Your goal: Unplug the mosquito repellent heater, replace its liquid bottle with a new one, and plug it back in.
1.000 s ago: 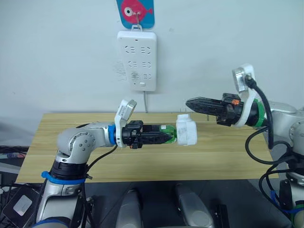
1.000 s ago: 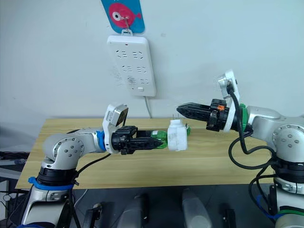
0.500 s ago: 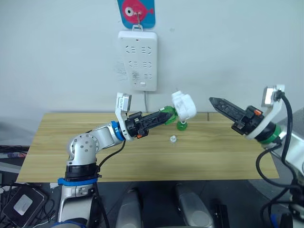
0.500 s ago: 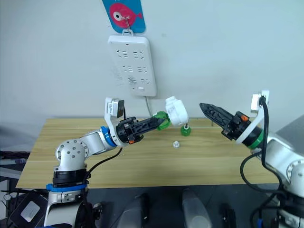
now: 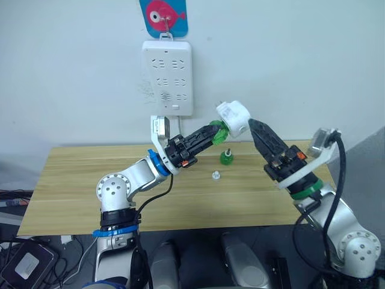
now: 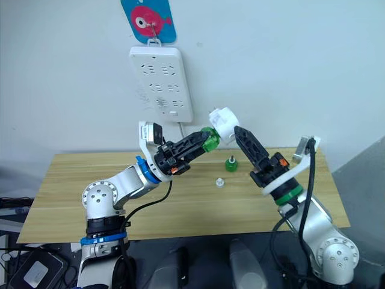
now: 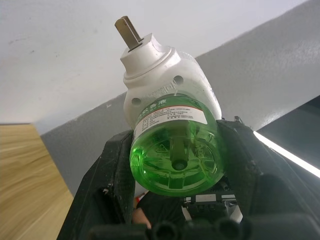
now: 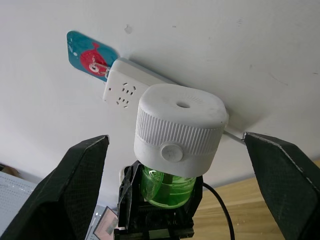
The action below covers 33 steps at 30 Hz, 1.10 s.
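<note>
The white mosquito repellent heater is held up in the air below the wall power strip, its prongs pointing up and away. A green liquid bottle sits in its base, and my left gripper is shut on that bottle. My right gripper points up at the heater from the right. In the right wrist view its fingers stand wide open on either side of the heater, apart from it. Another green bottle stands on the table; which one is new I cannot tell.
A small white cap lies loose on the wooden table just in front of the standing bottle. A fish sticker hangs above the power strip, whose cable drops behind the table.
My left arm moved the heater and bottle a short way through the air, rising only slightly. My right gripper pulled back, opened wide and swung in beside the heater. The view also shifted.
</note>
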Each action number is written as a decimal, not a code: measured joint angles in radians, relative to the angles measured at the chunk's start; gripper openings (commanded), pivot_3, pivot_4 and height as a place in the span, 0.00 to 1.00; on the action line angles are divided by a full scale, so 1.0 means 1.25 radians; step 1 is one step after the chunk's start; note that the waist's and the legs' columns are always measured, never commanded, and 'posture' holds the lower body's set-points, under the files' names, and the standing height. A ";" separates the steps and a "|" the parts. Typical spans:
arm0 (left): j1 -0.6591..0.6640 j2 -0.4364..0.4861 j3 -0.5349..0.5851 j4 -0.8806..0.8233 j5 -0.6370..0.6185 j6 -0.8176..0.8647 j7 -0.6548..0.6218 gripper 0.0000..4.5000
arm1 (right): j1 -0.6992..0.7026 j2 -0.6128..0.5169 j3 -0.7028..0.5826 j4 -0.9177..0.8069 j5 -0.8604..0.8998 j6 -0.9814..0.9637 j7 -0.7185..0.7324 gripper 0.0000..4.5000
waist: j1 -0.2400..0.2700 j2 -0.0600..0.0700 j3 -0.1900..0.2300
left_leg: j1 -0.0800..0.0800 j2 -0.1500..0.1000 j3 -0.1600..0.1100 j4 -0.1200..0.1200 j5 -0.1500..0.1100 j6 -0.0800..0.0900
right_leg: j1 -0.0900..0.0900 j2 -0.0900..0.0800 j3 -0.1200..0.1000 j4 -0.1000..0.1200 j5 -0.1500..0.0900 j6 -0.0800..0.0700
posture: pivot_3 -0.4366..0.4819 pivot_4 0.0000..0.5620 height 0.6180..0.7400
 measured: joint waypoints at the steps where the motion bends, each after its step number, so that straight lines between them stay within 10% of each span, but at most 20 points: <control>1: 0.000 0.001 -0.001 0.001 -0.006 0.000 0.005 0.50 | -0.004 0.002 0.009 0.007 -0.010 -0.005 -0.002 1.00 | 0.000 0.000 0.000 | 0.000 0.000 0.000 0.000 0.000 0.000 | 0.000 0.000 0.000 0.000 0.000 0.000 | 0.19 0.43 0.87; 22: 0.027 0.060 -0.082 -0.037 0.003 -0.018 -0.049 0.50 | -0.070 0.029 0.075 0.062 -0.055 -0.036 -0.025 1.00 | -0.001 0.000 0.000 | 0.000 0.000 0.000 0.000 0.000 0.000 | 0.000 0.000 0.000 0.000 0.002 -0.003 | 0.20 0.41 0.87; 27: 0.028 0.066 -0.090 -0.052 0.026 -0.030 -0.081 0.50 | -0.071 0.032 0.073 0.066 -0.038 -0.043 -0.030 0.73 | -0.001 0.000 0.000 | 0.000 0.000 0.000 0.000 0.000 0.000 | 0.000 0.000 0.000 0.000 0.002 -0.003 | 0.20 0.41 0.87; 33: 0.030 0.065 -0.101 -0.052 0.047 -0.048 -0.108 0.50 | -0.071 0.031 0.073 0.066 -0.027 -0.049 -0.030 0.70 | -0.001 0.000 0.000 | 0.000 0.000 0.000 0.000 0.000 0.000 | 0.000 0.000 0.000 0.000 0.002 -0.003 | 0.20 0.42 0.87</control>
